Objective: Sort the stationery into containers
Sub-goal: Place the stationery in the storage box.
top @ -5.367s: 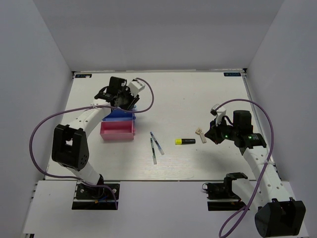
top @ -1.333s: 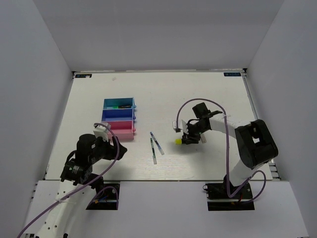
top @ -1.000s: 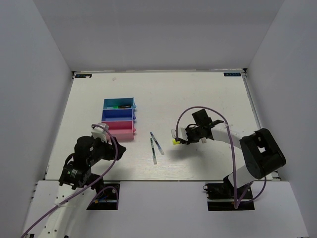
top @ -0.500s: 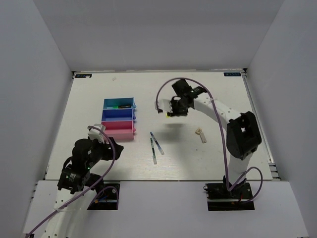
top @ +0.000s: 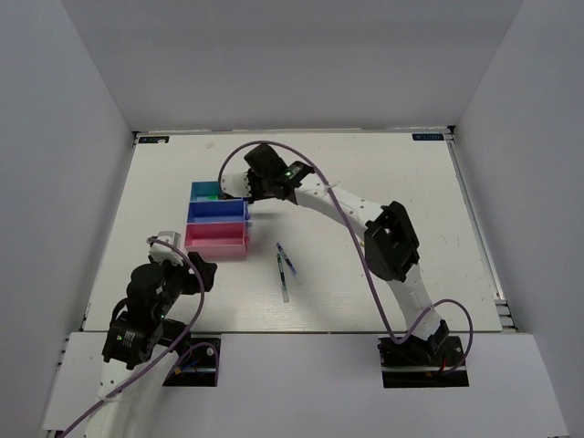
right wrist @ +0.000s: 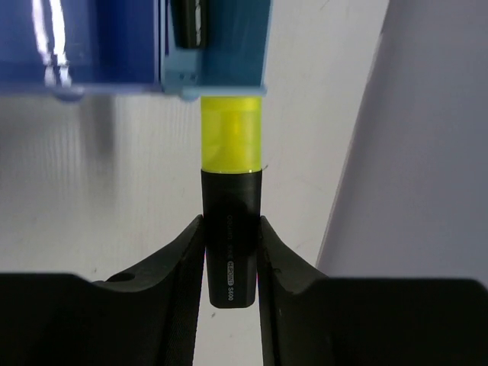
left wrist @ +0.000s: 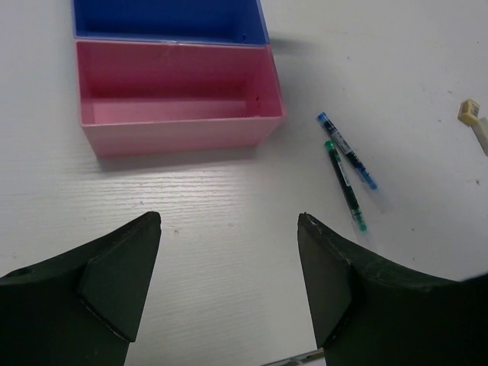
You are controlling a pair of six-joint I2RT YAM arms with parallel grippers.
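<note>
My right gripper (top: 250, 186) (right wrist: 231, 221) is shut on the black highlighter with the yellow end (right wrist: 231, 229), held just off the right end of the light blue tray (top: 204, 189) (right wrist: 213, 84). A black highlighter (right wrist: 189, 23) lies in that tray. The dark blue tray (top: 217, 211) (left wrist: 168, 15) and the pink tray (top: 216, 241) (left wrist: 175, 133) look empty. The blue pen (top: 288, 260) (left wrist: 347, 150) and the green pen (top: 284, 277) (left wrist: 343, 185) lie on the table. The cream piece (left wrist: 474, 114) shows only in the left wrist view. My left gripper (top: 196, 272) (left wrist: 229, 221) is open and empty, near of the pink tray.
The right arm (top: 338, 205) stretches across the table's middle, its elbow (top: 392, 242) above where the cream piece lay. White walls close in the table on three sides.
My right gripper lifted the yellow highlighter from the table's middle and carried it far-left to the light blue tray. My left arm drew back toward the near left.
</note>
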